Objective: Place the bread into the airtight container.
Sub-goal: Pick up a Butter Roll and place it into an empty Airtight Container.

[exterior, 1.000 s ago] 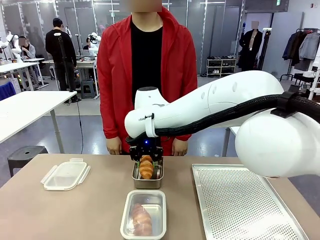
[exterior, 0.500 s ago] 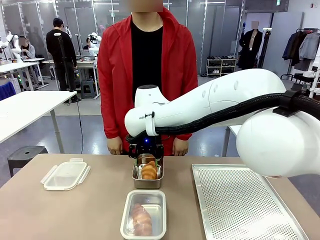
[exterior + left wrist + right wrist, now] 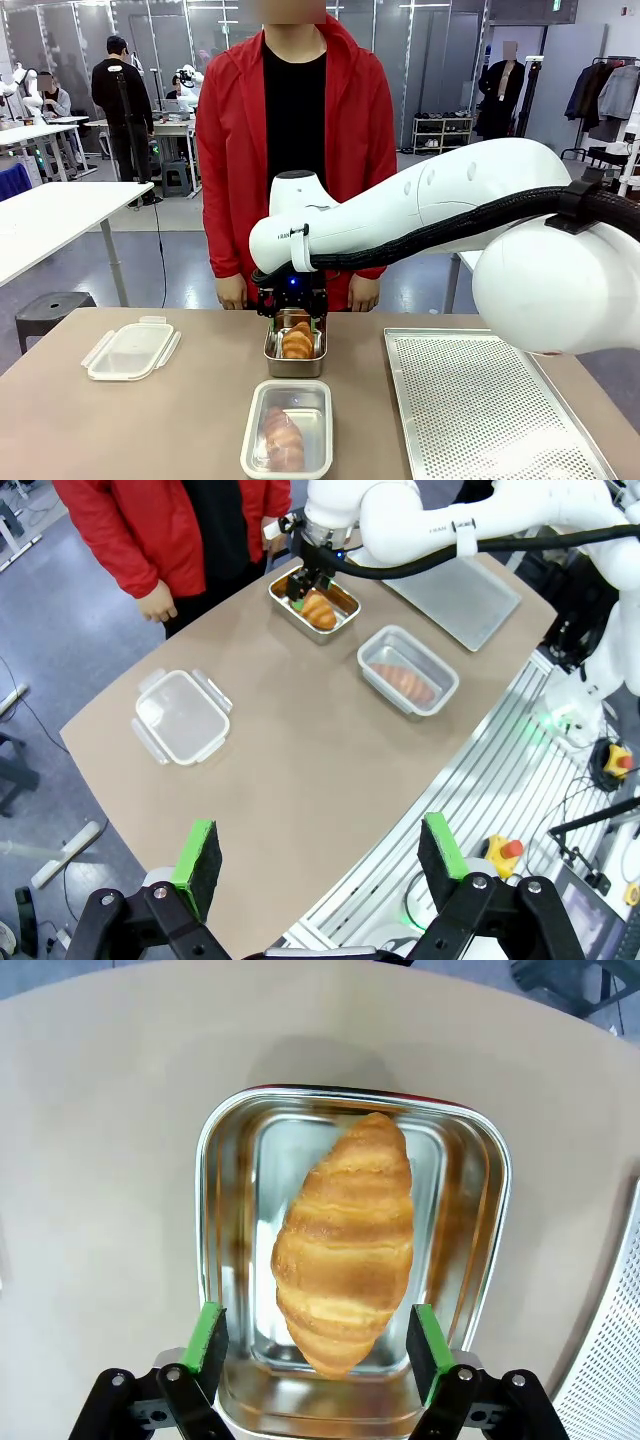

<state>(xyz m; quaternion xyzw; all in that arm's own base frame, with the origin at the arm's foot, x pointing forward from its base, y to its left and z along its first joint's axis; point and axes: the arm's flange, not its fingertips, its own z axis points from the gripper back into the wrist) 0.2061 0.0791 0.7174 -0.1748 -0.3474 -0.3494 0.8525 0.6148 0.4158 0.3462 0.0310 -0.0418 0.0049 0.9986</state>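
A golden croissant [image 3: 345,1240] lies in a steel tin [image 3: 225,1160] at the table's far middle, also seen as croissant [image 3: 297,343] in the front view. My right gripper [image 3: 315,1335] hangs just above it, open, with its green pads [image 3: 208,1335] on either side of the croissant's near end. Closer to me stands a clear plastic container [image 3: 255,440] with a second croissant [image 3: 283,438] inside. Its latching lid [image 3: 130,350] rests at the left. My left gripper [image 3: 320,860] is open with nothing in it, high over the table's near edge.
A perforated metal tray [image 3: 480,400] covers the right side of the table. A person in a red jacket stands at the far edge, with hands [image 3: 228,292] hanging just behind the tin. Bare tabletop lies between the lid and the containers.
One second ago my right gripper held the croissant upright above the tin. It has opened a little, and the croissant now lies in the tin.
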